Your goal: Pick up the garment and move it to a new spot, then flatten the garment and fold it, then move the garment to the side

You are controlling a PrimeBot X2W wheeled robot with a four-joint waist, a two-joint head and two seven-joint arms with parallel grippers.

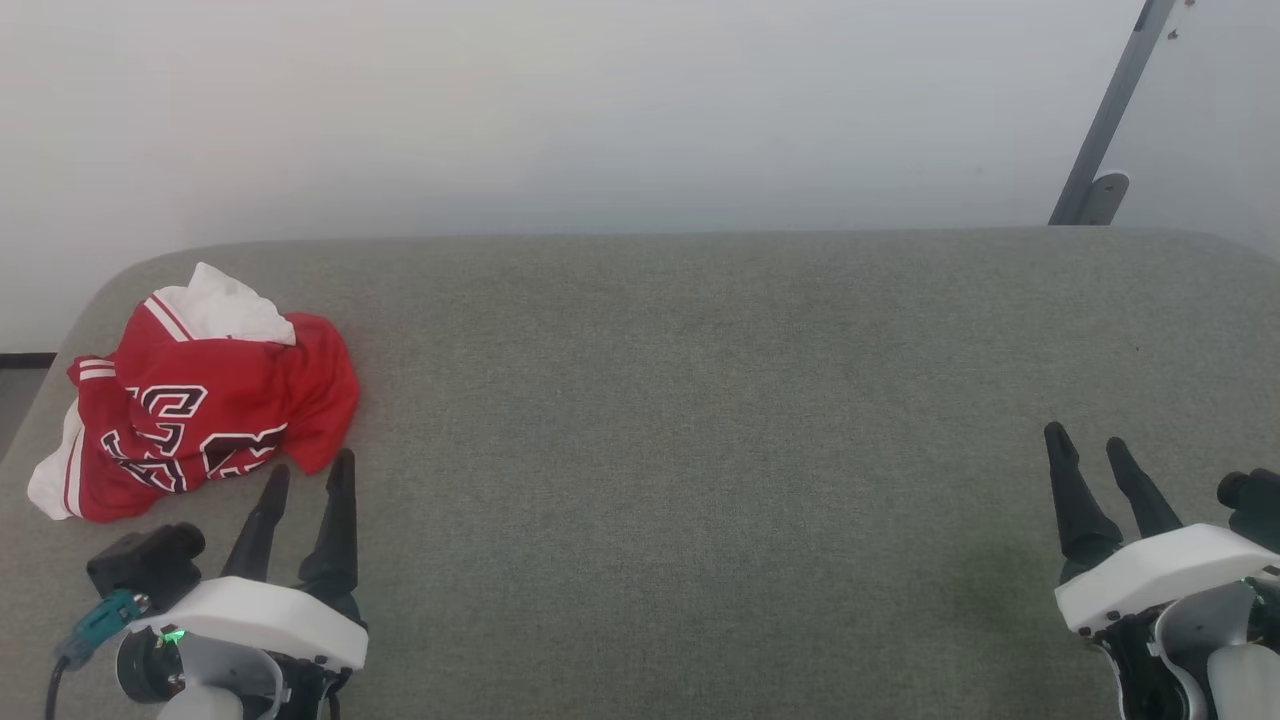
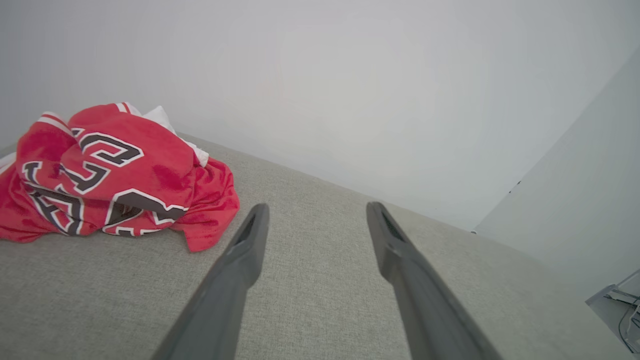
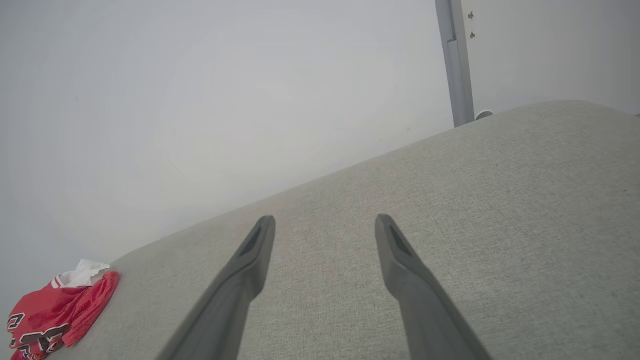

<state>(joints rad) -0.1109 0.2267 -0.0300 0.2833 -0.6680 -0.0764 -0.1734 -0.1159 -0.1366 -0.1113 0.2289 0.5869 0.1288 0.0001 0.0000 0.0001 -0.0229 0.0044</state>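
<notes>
Item: crumpled red jersey garment with white sleeves, red-and-white striped trim and black-and-white block lettering. It lies heaped at 9 o'clock on the grey fabric-covered desk, near its rounded corner.
Left tool: two long dark fingers spread apart, nothing between them; at 7 o'clock, tips just beside the garment's near hem.
Right tool: fingers likewise spread and empty; at 4 o'clock, well apart from the garment.

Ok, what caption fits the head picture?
Crumpled red shirt at the left of the grey surface; left gripper open beside it, right gripper open far away.
</notes>
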